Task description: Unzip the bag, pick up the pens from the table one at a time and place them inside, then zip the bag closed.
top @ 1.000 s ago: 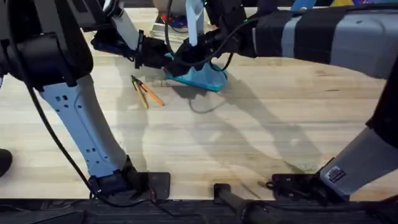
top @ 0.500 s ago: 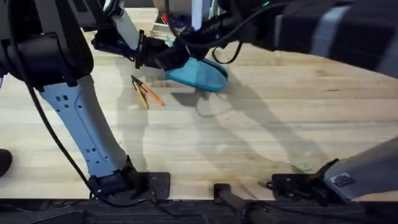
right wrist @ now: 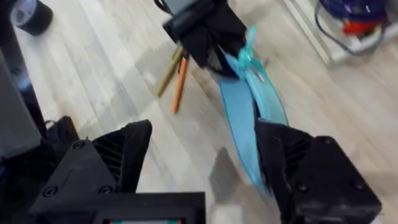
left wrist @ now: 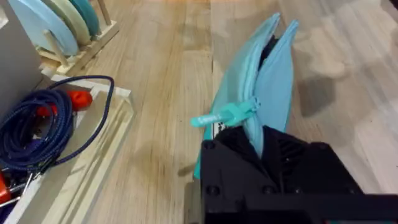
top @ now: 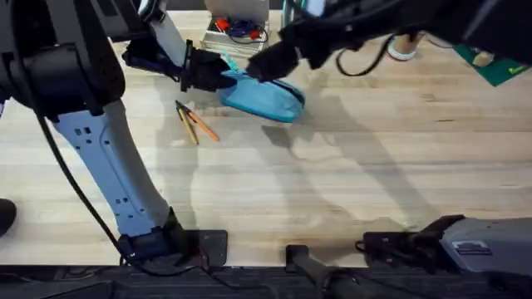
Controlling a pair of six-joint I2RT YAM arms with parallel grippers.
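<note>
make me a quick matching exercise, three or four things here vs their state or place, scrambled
Things:
1. bag
2. pens
3. left tool
4. right tool

States:
A. lying loose on the table
B. open, above the bag
C. zipper open, pinched at one end
D. shut on the bag's end

Pairs: 1-C, 2-A, 3-D, 4-B

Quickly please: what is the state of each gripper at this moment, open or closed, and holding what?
Left gripper: closed on the end of the bag, beside its zipper pull.
Right gripper: open, holding nothing, above the bag.
</note>
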